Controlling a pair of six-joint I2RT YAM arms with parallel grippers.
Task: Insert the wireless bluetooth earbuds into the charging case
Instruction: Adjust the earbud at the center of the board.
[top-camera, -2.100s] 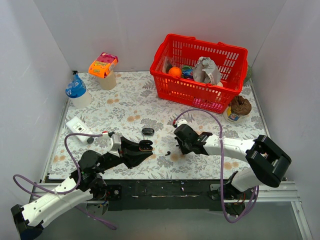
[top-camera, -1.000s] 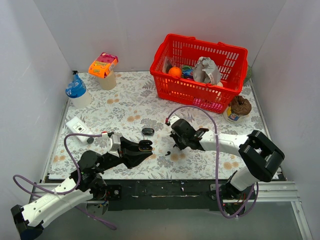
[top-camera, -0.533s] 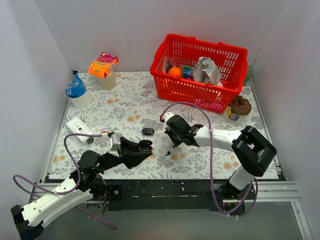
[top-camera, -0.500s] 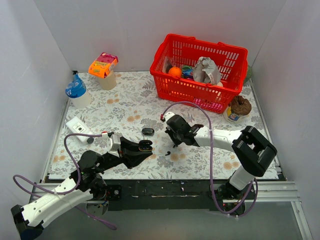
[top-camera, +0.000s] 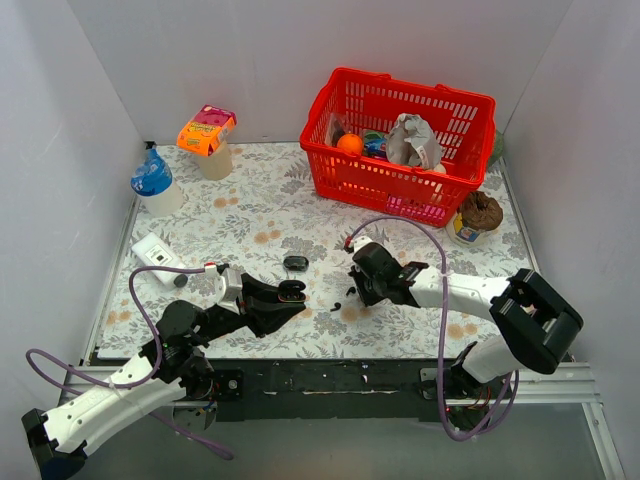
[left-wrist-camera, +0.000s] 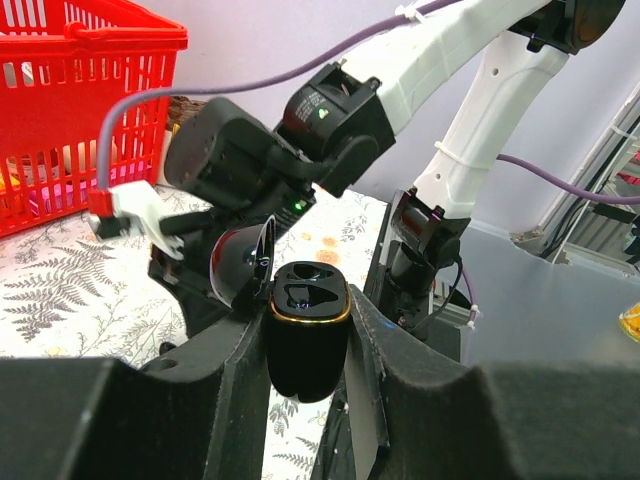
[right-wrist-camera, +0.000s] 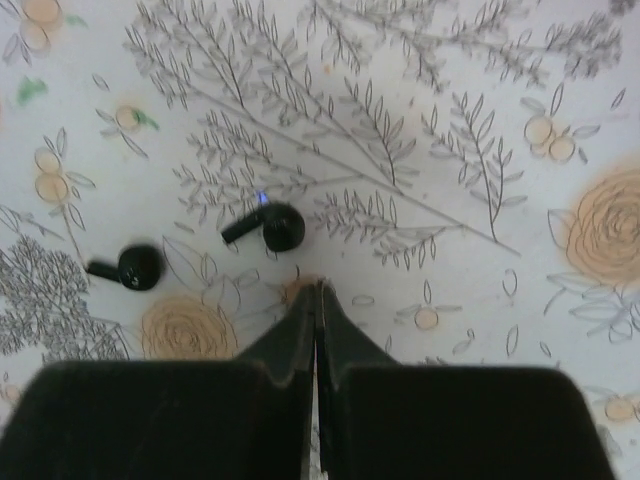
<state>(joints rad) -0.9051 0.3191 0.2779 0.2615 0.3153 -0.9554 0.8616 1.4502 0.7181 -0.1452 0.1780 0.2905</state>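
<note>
My left gripper is shut on the black charging case and holds it upright above the table. The case's lid is open and both wells look empty. Two tiny black earbuds lie loose on the floral table. In the right wrist view one earbud is just ahead of my fingertips and the other earbud is further left. My right gripper is shut and empty, its tips near the table just short of the nearer earbud. In the top view it sits right of the case.
A black oval piece lies behind the case. A red basket of items stands at the back right with a brown-topped cup beside it. A blue-capped cup, an orange-lidded jar and a white box stand on the left.
My right gripper had shifted left and away, then moved back right and nearer, staying shut. My left gripper and the case have not moved.
</note>
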